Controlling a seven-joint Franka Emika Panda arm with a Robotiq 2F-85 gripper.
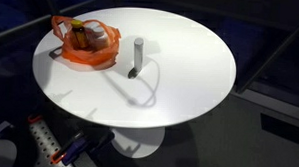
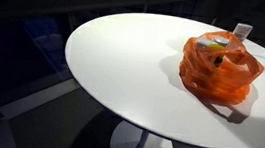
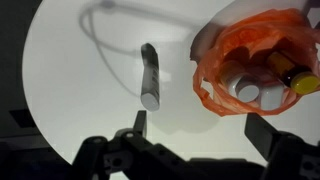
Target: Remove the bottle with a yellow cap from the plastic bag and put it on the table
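Inside the orange bag (image 3: 207, 80) sits the yellow-cap bottle (image 3: 296, 76); the pincer (image 3: 200, 122) hangs near, spread apart, ready to grab.

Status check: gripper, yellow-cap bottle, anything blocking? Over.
Gripper open, empty. Yellow-cap bottle inside orange bag, not yet out. Grey cylinder stands beside bag, apart from it.

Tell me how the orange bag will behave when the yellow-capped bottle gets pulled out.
The orange bag looks thin and crumpled, so probably floppy and light. It may slide along the smooth table. Its loose rim could snag the bottle.
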